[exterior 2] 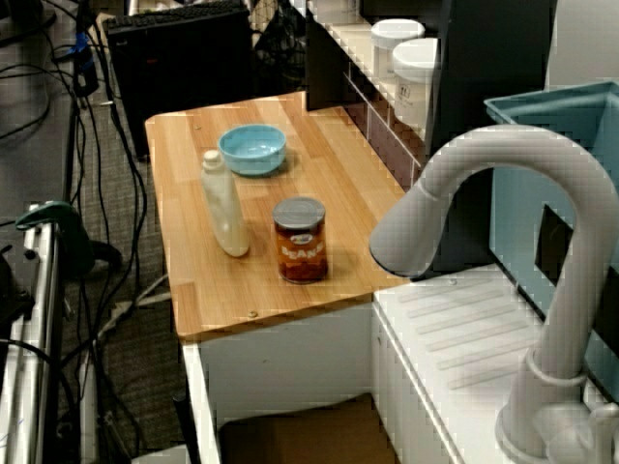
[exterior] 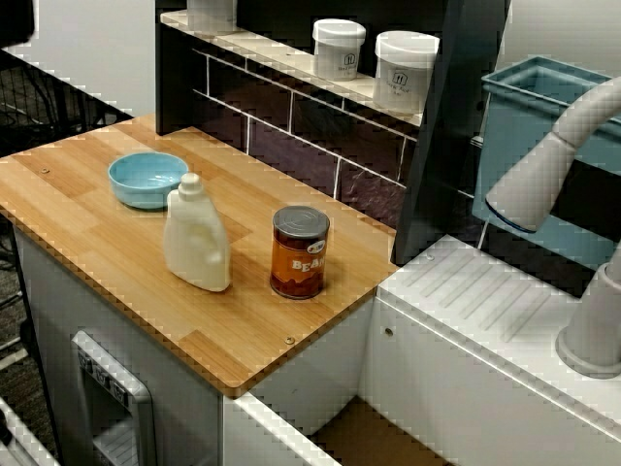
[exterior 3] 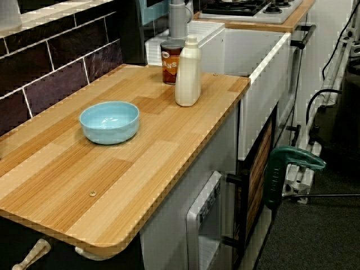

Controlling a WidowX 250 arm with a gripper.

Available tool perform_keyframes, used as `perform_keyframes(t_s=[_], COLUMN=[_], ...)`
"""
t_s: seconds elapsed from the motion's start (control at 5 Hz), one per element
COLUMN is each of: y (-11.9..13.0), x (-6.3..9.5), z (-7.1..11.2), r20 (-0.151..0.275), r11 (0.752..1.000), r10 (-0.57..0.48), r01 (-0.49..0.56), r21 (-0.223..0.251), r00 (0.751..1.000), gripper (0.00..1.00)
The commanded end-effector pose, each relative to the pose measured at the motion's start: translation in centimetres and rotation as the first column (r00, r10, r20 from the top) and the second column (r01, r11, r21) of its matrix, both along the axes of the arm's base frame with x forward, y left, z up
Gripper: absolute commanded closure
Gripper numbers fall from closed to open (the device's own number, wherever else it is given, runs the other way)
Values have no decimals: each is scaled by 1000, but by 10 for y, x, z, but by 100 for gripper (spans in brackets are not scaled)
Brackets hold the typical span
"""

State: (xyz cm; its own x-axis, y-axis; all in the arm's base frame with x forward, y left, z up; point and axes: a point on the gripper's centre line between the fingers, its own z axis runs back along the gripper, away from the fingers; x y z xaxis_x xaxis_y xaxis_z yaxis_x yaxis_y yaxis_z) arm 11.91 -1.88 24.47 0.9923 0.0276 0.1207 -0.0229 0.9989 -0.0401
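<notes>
gripper: it shows in none of the three views, so i cannot tell whether it is open, closed or holding anything.
bottle: cream plastic with its cap on, standing upright near the middle of the wooden counter, between the bowl and the can.
bottle, handling: probably light, with smooth walls that may give a little under a squeeze. the side view shows the body flat and narrow. the best hold looks to be across the thin sides at mid-height, below the sloping shoulder. the neck is slim and could slip.
can: a tin with a brown label and a metal lid, upright just beside the bottle on the sink side, with a small gap between them. in the view along the counter the bottle half hides it.
can, handling: stiff and round, likely the heaviest of the three if it is full. a grip around the middle of the label should work. the slick wall could turn in a loose hold.
bowl: pale blue, empty and right way up, near the bottle on the side away from the sink.
bowl, handling: rigid, shallow and wide. i cannot tell whether it is plastic or ceramic. pinching the rim is the likeliest hold, and it may tip.
around: two white jars stand on the shelf above dark tiles. a white faucet arches over the sink top. a teal bin sits behind the faucet.
</notes>
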Motion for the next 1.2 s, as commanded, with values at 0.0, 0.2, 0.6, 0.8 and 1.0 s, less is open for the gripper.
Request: perform_keyframes(t_s=[0.0,0.2,0.6,0.8,1.0], y=[0,9,46,51,47], x=[0,17,56,84,102], z=[0,-15,-27,-45,-53], r20=[0,-10,-5,29,54], r11=[1000,1000,997,986,964], r10=[0,-2,34,-26,-195], r01=[0,2,-33,21,182], r21=[0,28,71,167,192], r00=[1000,1000,999,999,979], gripper=[0,0,0,0,0])
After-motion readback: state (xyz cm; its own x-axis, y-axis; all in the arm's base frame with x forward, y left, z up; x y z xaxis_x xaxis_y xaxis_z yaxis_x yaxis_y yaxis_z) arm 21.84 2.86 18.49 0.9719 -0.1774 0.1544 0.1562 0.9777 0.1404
